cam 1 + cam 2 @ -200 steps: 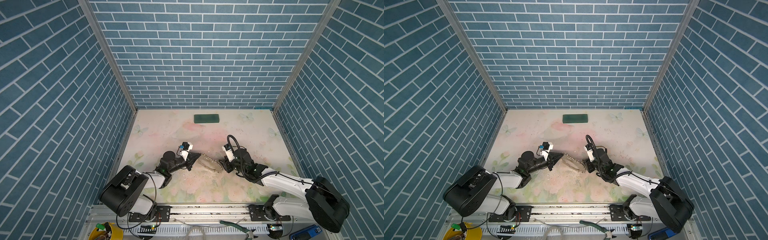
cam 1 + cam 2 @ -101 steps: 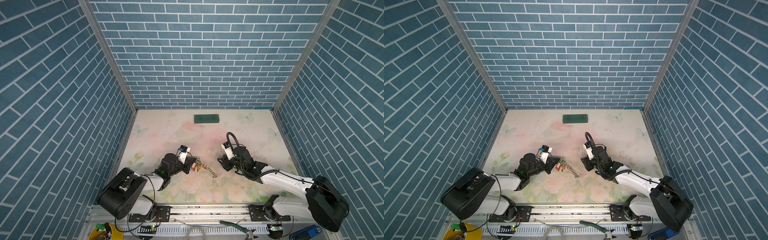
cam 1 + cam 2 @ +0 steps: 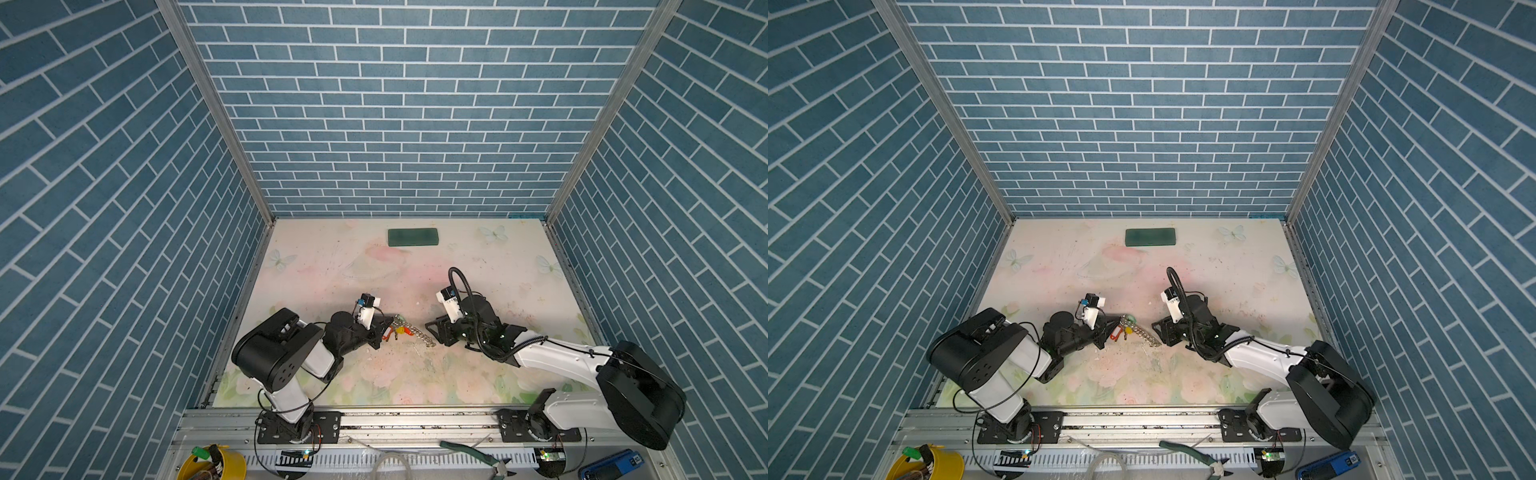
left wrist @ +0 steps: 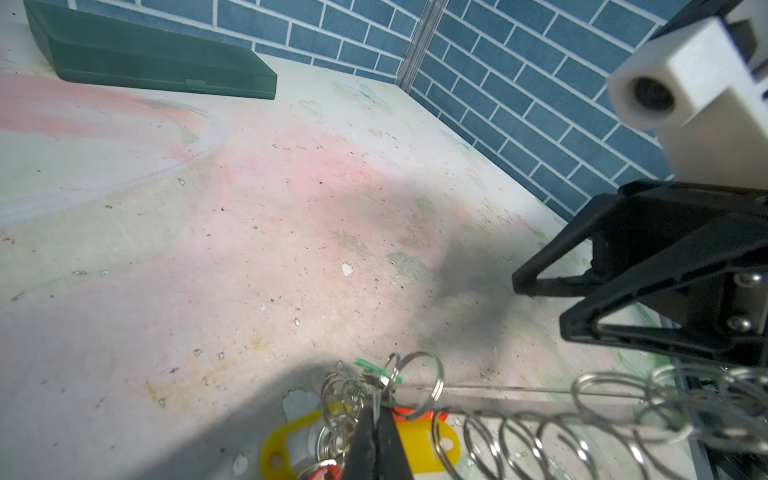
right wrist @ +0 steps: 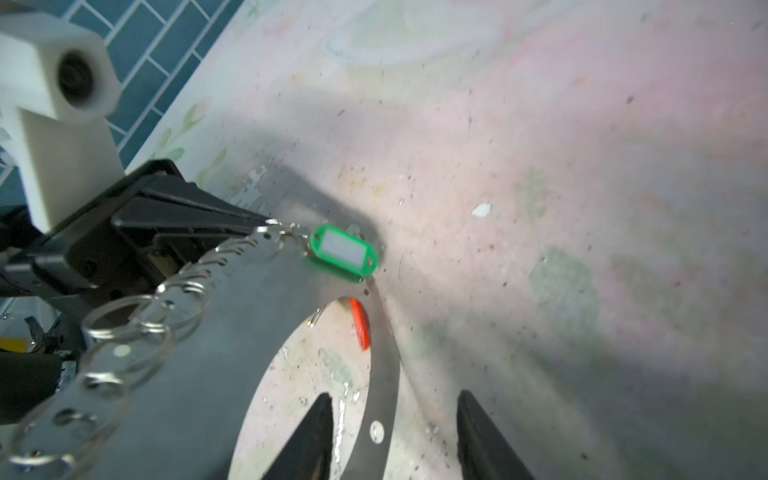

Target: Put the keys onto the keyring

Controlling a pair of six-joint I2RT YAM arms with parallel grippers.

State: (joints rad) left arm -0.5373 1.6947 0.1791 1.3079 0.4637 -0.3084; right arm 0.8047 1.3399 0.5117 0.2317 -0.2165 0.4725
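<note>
The keyring (image 5: 249, 332), a dark grey flat hoop fringed with silver split rings (image 4: 540, 436) (image 3: 417, 334), hangs on edge above the mat between both arms. My left gripper (image 4: 376, 415) is shut on its rim among the rings. Keys hang there with tags: green (image 5: 343, 251), yellow (image 4: 291, 444), orange (image 4: 415, 413) and red (image 4: 324, 471). In both top views the tags cluster at the left gripper's tip (image 3: 388, 326) (image 3: 1117, 324). My right gripper (image 5: 395, 436) is open. The hoop's thin band runs below its fingers (image 5: 316, 436) without a grip.
A dark green rectangular case (image 3: 412, 237) (image 4: 158, 62) lies near the back wall. Blue brick walls enclose the floral mat (image 3: 478, 374) on three sides. Pliers (image 3: 473, 453) and a yellow cup (image 3: 212, 461) sit below the front rail.
The keyring lay broad between both grippers; it has tipped on edge and shifted left with my left gripper. My right gripper's jaws have widened a little and no longer touch it.
</note>
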